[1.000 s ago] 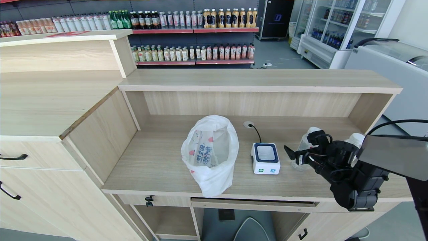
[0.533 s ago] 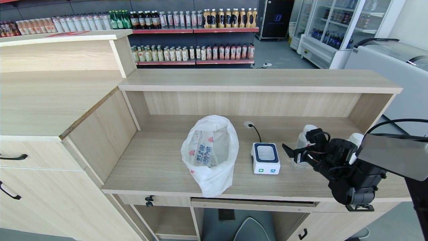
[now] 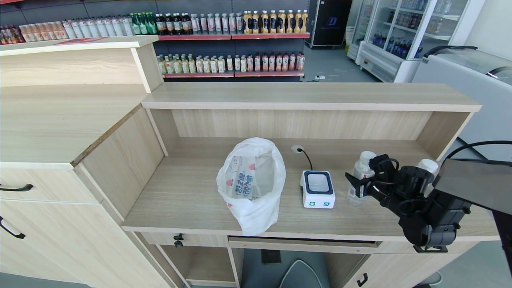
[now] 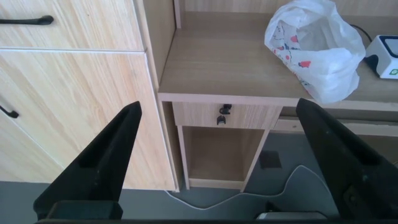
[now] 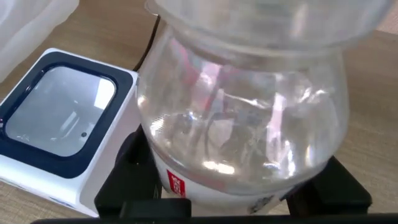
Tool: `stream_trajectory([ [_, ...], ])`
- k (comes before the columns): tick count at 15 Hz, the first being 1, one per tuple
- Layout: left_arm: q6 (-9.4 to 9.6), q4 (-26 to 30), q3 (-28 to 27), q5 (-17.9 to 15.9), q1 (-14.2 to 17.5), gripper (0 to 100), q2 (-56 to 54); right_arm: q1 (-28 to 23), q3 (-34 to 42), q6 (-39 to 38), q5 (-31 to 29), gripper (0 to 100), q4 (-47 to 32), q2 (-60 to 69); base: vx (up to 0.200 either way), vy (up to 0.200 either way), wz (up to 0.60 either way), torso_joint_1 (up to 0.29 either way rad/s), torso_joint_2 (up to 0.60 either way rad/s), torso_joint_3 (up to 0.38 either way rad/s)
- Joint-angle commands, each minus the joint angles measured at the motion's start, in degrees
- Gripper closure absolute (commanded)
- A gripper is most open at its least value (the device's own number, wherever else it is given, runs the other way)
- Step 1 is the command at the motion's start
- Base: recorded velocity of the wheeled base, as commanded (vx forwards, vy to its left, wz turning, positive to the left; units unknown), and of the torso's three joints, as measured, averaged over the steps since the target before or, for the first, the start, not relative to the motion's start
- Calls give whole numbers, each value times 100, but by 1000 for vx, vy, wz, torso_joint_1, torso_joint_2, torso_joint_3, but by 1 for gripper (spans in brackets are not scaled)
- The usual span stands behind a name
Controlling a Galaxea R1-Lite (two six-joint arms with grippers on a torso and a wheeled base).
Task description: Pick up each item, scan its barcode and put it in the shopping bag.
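Observation:
A clear plastic bottle (image 3: pixel 361 173) (image 5: pixel 242 124) with a white cap stands on the wooden counter (image 3: pixel 188 196), just right of the white and blue barcode scanner (image 3: pixel 318 189) (image 5: pixel 56 112). My right gripper (image 3: pixel 357 185) (image 5: pixel 236 190) is closing on the bottle's lower body, with a black finger (image 5: pixel 127 177) against each side. A second white-capped bottle (image 3: pixel 428 166) stands behind my right arm. The white shopping bag (image 3: pixel 252 184) (image 4: pixel 317 46) sits open left of the scanner. My left gripper (image 4: pixel 219 107) hangs open with nothing in it, low in front of the counter's left end.
The scanner's black cable (image 3: pixel 308 159) runs to a hole in the counter's back. An upper shelf (image 3: pixel 308 96) overhangs the work surface, with side walls left and right. Bare counter lies left of the bag. Drawers and cabinet fronts (image 4: pixel 74 106) stand below.
My right gripper's left finger, splayed wide before, has come in against the bottle. The gripper has shifted slightly to the right, and the bottle's cap and neck now show more.

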State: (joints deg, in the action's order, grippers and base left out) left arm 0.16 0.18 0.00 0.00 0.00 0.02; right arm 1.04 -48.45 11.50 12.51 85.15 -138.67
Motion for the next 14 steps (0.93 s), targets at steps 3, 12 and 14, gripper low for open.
stream_trajectory([
  [3, 2, -1, 0, 0, 0, 0, -2, -60, 134, -7, -11, 100, -7, 129, 0, 0, 0, 0, 0, 0],
  [12, 2, -1, 0, 0, 0, 0, -2, -385, -1141, -1510, 305, 100, -4551, 3294, 0, 0, 0, 0, 0, 0],
  [14, 2, -1, 0, 0, 0, 0, -2, -350, -1246, -1659, 533, 100, -5070, 3751, 0, 0, 0, 0, 0, 0],
])
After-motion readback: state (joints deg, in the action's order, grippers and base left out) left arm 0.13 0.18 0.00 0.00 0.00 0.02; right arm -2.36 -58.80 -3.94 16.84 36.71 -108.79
